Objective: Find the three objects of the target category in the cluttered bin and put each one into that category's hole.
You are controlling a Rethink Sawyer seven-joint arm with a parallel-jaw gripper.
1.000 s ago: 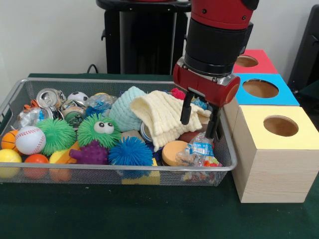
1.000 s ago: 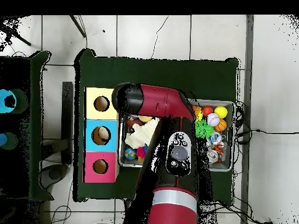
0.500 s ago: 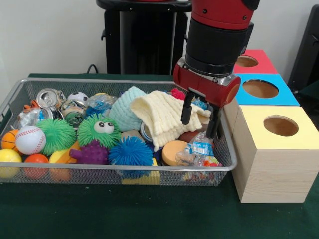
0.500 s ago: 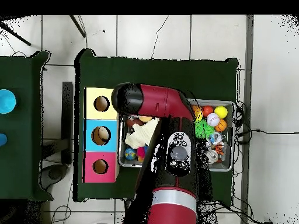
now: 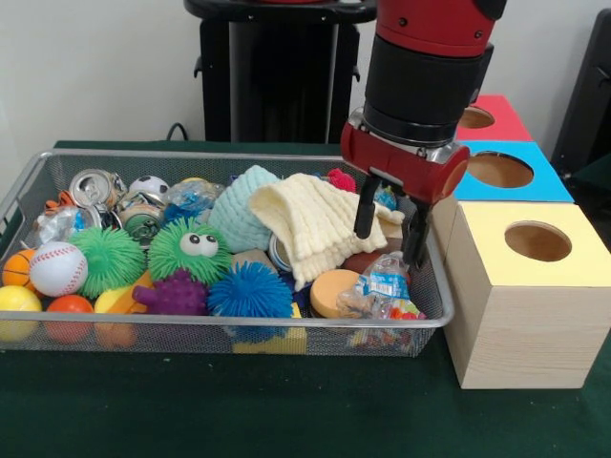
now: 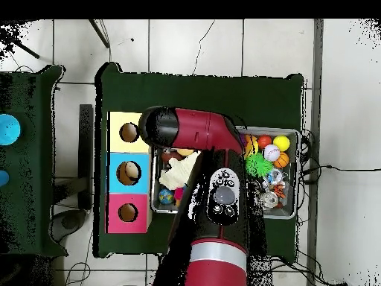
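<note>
The wire mesh bin (image 5: 239,322) is packed with toys, balls, cans and cloths. My gripper (image 5: 389,229) hangs open over its right end with nothing between the fingers. One finger (image 5: 364,212) is in front of a cream knitted cloth (image 5: 310,224). The other is just above clear plastic wrappers (image 5: 384,281). Right of the bin stand three boxes with round holes: yellow (image 5: 520,315), blue (image 5: 549,181), red (image 5: 501,119). In the overhead view the arm (image 6: 216,149) hides the gripper and covers much of the bin; the cream cloth (image 6: 178,173) shows beside it.
A teal knitted hat (image 5: 239,205), green spiky balls (image 5: 191,250), a blue spiky ball (image 5: 250,291), a purple one (image 5: 177,294), a baseball (image 5: 57,267) and crushed cans (image 5: 94,187) fill the bin's middle and left. An orange disc (image 5: 332,291) lies near the wrappers.
The gripper has shifted slightly right toward the boxes, still open. The objects in the bin have not moved.
</note>
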